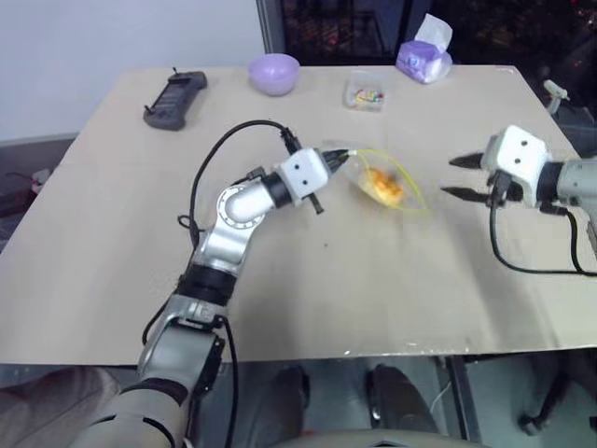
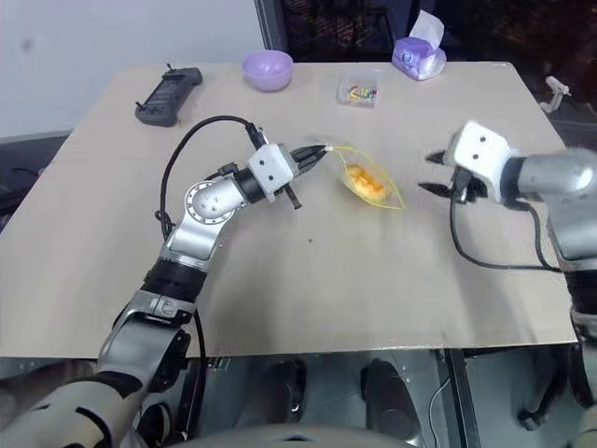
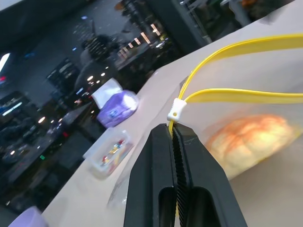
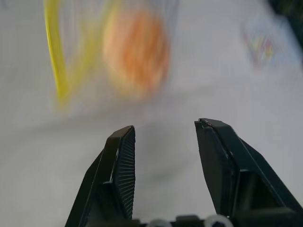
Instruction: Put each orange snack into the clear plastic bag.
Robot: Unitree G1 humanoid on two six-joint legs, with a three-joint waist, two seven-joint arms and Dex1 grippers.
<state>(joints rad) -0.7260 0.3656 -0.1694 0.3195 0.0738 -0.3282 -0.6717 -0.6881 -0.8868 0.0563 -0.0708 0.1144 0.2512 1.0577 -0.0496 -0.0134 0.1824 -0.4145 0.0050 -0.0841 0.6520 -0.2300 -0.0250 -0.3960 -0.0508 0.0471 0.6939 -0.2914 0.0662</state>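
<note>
While the left end effector (image 1: 338,161) pinches one end of the clear plastic bag (image 1: 387,182) at its yellow seal strip, the left eye view shows the one orange snack (image 1: 383,184) in sight already lying inside that bag, near the middle of the pale surface (image 1: 392,280). The right end effector (image 1: 464,177) hangs beside the bag's far end, apart from it, its two black fingers spread and holding nothing. As a judgement, that snack's step looks done; what may remain is any further snack. At the back of the surface sit a lilac bowl (image 1: 273,73), whose inside cannot be made out, a small clear box (image 1: 365,91) with colourful bits in it, a purple tissue pack (image 1: 424,58) and a dark handheld device (image 1: 174,99).

From the right eye view the same layout appears: the bag's mouth stands open as a yellow loop, with the snack low inside it.

Along the left wrist view, the fingers are closed tight on the seal strip just behind the white slider (image 3: 175,109). The strip parts into two yellow bands beyond it, and the snack glows orange through the film.

Through the right wrist view, the fingers stand moderately apart over bare surface, with the snack and yellow strip blurred ahead.
</note>
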